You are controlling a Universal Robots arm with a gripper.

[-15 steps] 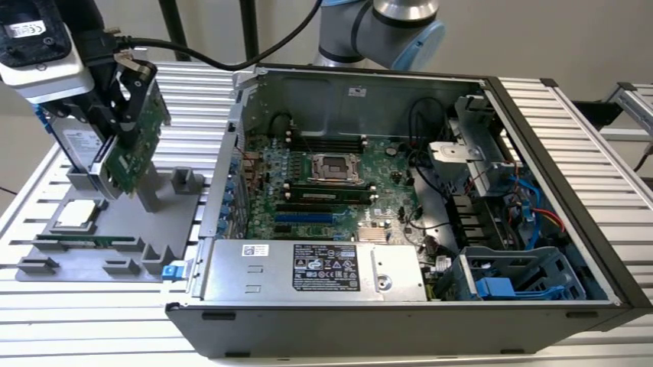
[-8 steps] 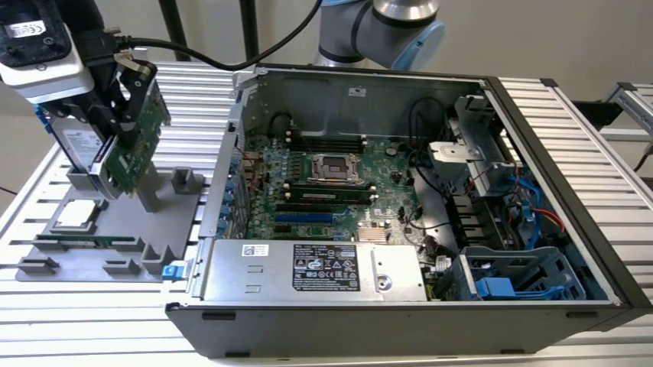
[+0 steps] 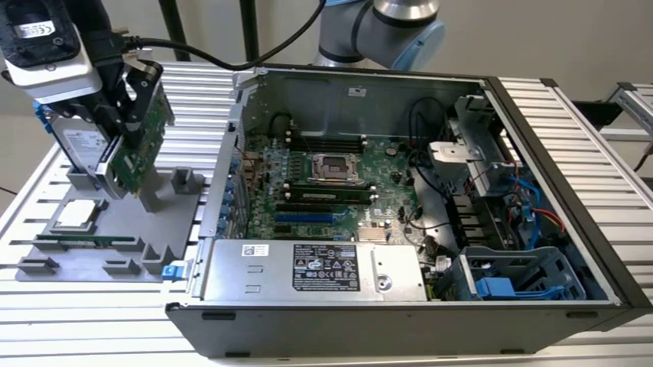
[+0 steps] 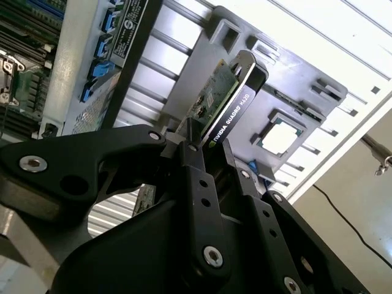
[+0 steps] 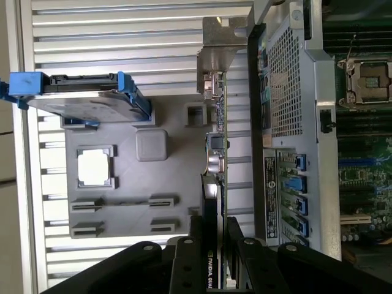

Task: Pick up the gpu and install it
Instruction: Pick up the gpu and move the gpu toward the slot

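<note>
Because the gpu (image 3: 140, 149) stands on edge at the holder (image 3: 153, 229), the hand (image 4: 211, 150) grips from above. It's clamped tight on the top edge.

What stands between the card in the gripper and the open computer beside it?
Only the case wall stands between the gpu and the motherboard. The case is open on top, and nothing visible lies over the motherboard. The gripper is closed on the gpu, over the gray holder.

One gpu (image 3: 148, 149), one hard drive (image 3: 82, 143)
</note>
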